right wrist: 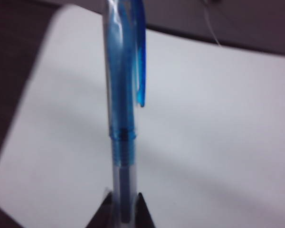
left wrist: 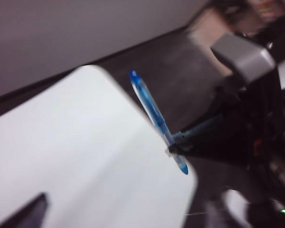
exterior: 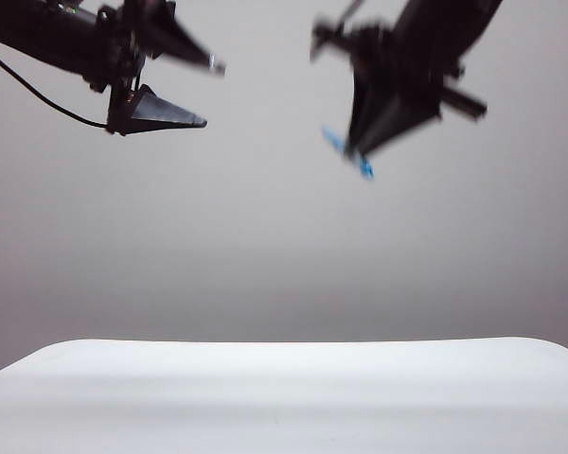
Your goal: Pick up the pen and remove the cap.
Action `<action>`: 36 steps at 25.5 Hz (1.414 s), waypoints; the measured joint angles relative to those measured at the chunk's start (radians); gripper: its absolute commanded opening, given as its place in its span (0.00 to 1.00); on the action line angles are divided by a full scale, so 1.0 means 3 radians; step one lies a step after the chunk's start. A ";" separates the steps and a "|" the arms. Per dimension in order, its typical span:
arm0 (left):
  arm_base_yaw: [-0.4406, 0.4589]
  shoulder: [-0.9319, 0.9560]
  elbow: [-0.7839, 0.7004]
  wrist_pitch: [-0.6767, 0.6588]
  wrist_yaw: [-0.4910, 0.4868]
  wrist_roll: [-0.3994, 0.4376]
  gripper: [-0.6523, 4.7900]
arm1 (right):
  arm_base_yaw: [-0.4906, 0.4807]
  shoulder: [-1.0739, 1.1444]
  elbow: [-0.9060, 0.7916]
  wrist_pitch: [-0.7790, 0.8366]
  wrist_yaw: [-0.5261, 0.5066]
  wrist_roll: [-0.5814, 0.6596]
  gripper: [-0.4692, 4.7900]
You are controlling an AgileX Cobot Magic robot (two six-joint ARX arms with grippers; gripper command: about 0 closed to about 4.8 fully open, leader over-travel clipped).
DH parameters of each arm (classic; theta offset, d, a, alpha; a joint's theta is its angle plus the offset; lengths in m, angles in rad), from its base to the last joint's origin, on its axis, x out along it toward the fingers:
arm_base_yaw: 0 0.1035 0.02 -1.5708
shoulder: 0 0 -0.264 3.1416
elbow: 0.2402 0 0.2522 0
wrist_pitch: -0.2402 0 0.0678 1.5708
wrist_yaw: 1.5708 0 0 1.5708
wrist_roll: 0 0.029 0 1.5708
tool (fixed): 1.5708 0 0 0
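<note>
The pen (right wrist: pixel 122 156) is held aloft, well above the white desk (exterior: pixel 284 397), with the cap (right wrist: pixel 128 57) seated on its far end, clip visible. The right tool (right wrist: pixel 122 202) is clamped on the barrel near the uncapped end. The left tool (exterior: pixel 185 93) stands to the left of the pen, well apart from it, its fingers spread wide and holding nothing. Judgement: the cap is not yet off. The left tool should approach along the pen's axis, close on the cap alone, clear of the barrel, and pull straight while the right grip stays firm.
</note>
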 measured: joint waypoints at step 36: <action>-0.0813 0.0000 0.0000 0.1891 -0.0242 -0.0961 0.79 | 0.0191 -0.0547 0.0001 0.0234 -0.0364 -0.0299 0.09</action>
